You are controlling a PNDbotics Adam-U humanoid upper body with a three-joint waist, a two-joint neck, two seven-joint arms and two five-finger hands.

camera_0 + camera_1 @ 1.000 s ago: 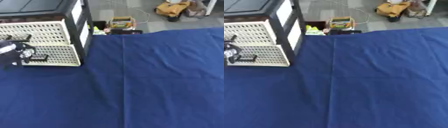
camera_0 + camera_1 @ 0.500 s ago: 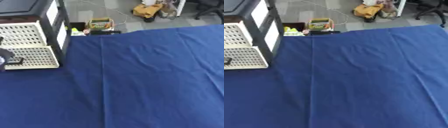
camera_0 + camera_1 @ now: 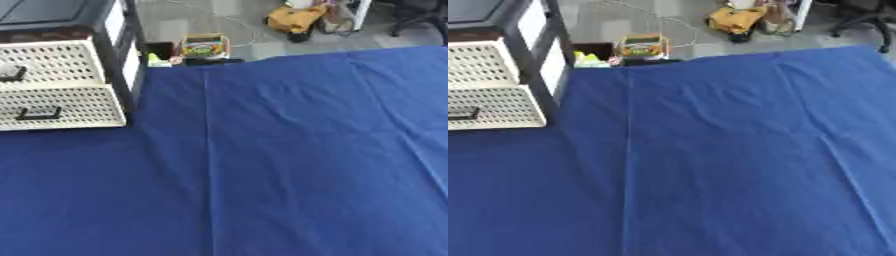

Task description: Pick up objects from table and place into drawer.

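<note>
A black-framed drawer unit (image 3: 121, 30) stands at the table's far left. It has two cream perforated drawers, an upper one (image 3: 54, 62) and a lower one (image 3: 63, 104), each with a black handle (image 3: 38, 114). The upper front seems to stand slightly further forward than the lower. Neither of my hands shows in either view. No loose object shows on the blue cloth (image 3: 289, 150).
The blue cloth covers the whole table, with a crease (image 3: 208, 160) running front to back. Beyond the far edge, on the floor, lie a colourful box (image 3: 203, 46), a yellow thing (image 3: 297, 17) and a chair base (image 3: 859, 20).
My left hand, which was at the lower drawer's handle a second ago, has left the view on the left side. The camera has also shifted.
</note>
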